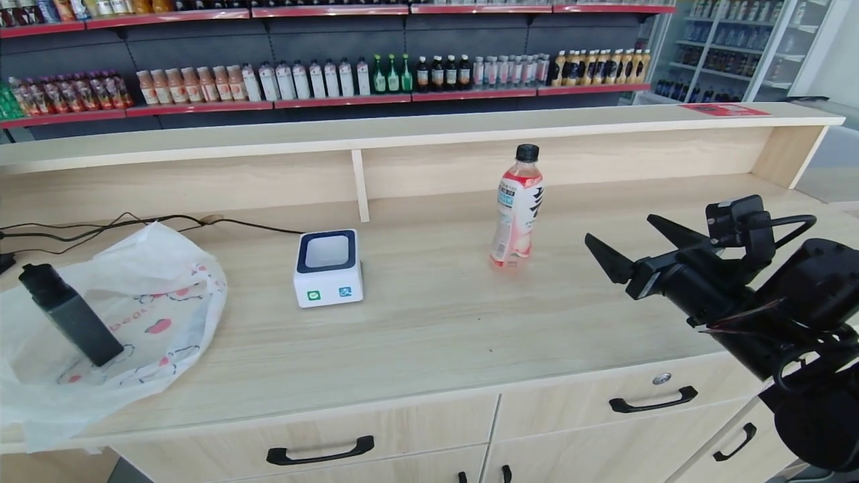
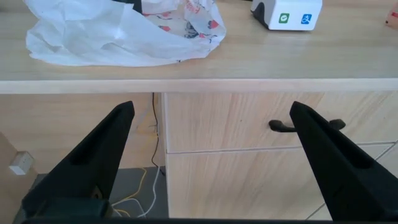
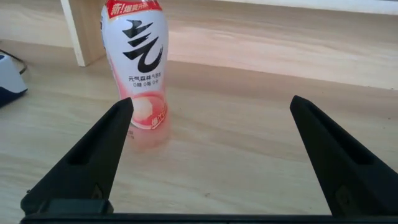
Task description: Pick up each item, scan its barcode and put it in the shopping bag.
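Note:
A pink drink bottle (image 1: 517,208) with a black cap stands upright on the wooden counter (image 1: 429,322), right of the middle. The same bottle (image 3: 138,68) rises ahead of my right gripper (image 3: 211,155), off to one side of the gap between its fingers. My right gripper (image 1: 624,248) hovers open to the right of the bottle, apart from it. A white scanner box (image 1: 328,268) with a dark-framed window sits near the counter's middle. The white shopping bag (image 1: 100,322) lies crumpled at the left, a dark bottle (image 1: 67,312) on it. My left gripper (image 2: 211,155) is open below the counter's front edge.
Black cables (image 1: 134,225) trail along the back left of the counter. A raised shelf with a divider (image 1: 361,184) runs behind. Drawers with black handles (image 1: 654,402) front the counter. Store shelves of bottles (image 1: 335,77) stand behind.

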